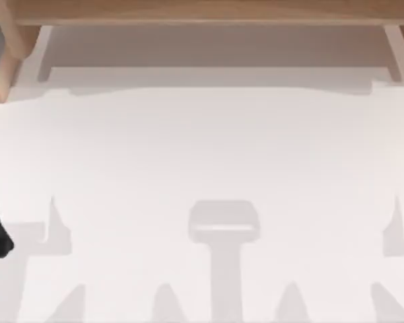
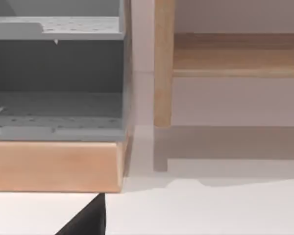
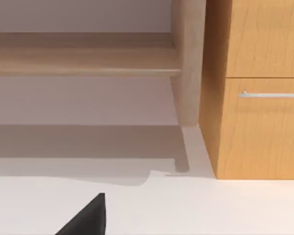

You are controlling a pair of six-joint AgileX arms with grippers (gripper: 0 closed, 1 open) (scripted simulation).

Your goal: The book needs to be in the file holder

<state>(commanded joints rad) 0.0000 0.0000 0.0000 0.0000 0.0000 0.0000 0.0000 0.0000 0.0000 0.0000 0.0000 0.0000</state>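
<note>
The grey metal file holder (image 2: 56, 73) sits at ten o'clock on the white table (image 1: 202, 155). Where the book lies, I cannot tell, but neither the left gripper (image 2: 88, 218) nor right gripper (image 3: 88, 215) holds anything. Books are probably stiff and heavy; pinch the spine.

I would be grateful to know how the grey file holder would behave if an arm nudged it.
Its perforated grey panels look like thin sheet, so the file holder is probably stiff yet fairly light. It sits flat on a wooden ledge, so it would likely slide rather than tip.
</note>
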